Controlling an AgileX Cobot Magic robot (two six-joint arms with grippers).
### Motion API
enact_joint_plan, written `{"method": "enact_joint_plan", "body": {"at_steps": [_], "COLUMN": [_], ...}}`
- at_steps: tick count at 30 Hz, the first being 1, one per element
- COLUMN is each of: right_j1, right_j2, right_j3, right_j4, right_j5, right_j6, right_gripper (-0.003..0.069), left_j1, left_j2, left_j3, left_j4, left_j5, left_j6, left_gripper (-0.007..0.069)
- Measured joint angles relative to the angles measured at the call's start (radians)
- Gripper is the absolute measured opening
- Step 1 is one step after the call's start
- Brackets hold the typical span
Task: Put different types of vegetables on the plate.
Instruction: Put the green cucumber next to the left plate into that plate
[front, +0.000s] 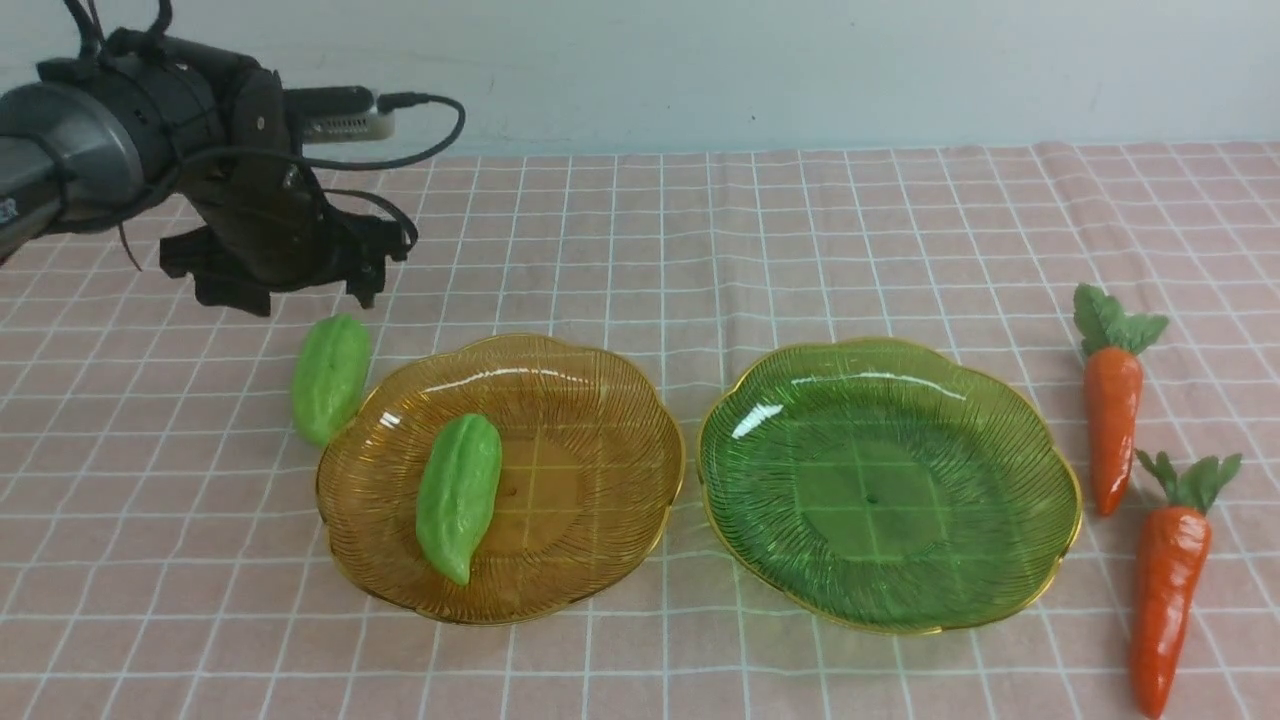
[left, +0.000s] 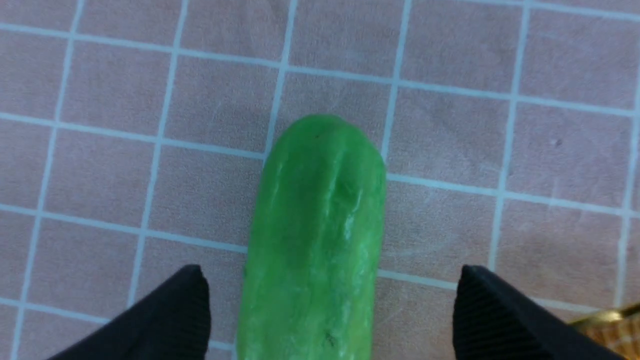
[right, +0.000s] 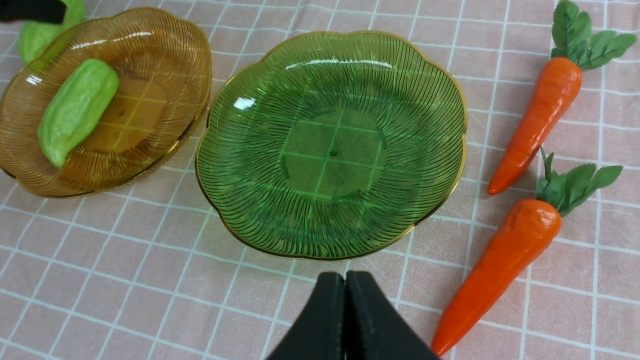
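The gourd (left: 315, 240) is running off the edge in the left wrist view, and only a corner of the amber plate (left: 612, 330) is showing there. In the right wrist view that plate is covering part of it.

- Upper left: the left gripper (front: 298, 298) and its arm (front: 90, 150) hang over the outer gourd (front: 330, 378), closing off the way down from above. The fingers (left: 172, 320) are spread wide, with bare cloth on each side of the gourd.
- The outer gourd lies just beside the rim of the amber plate (front: 600, 420), with hardly any gap there.
- The inner gourd (front: 458, 497) fills the amber plate's left half; the right half is open.
- Centre: only a thin strip of tablecloth (front: 800, 230) separates the amber plate from the green plate (front: 880, 480), whose dish is open from above.
- Right edge: the upper carrot (front: 1112, 410) and lower carrot (front: 1165, 600) lie close together, near the green plate's rim.
- Upper middle and upper right: open tablecloth.
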Motion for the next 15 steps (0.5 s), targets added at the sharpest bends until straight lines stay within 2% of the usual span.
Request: {"method": "enact_joint_plan", "body": {"at_steps": [10, 12, 15], "right_j1": [0.0, 0.0, 0.0], "right_j2": [0.0, 0.0, 0.0], "right_j3": [0.0, 0.0, 0.0], "right_j4": [0.0, 0.0, 0.0], "right_j5": [0.0, 0.0, -0.008], "right_j6": [0.0, 0.0, 0.0], "right_gripper": [-0.0015, -0.0015, -0.0015], "left_j1": [0.0, 0.0, 0.0], "left_j2": [0.102, 0.117, 0.124], "left_j3": [-0.01, -0.01, -0.01], "left_j4": [0.076, 0.074, 0.065], "left_j5": [-0.003, -0.003, -0.003], "left_j6": [-0.02, -0.022, -0.026], "left_gripper": [0.0586, 0.0555, 0.0463]}}
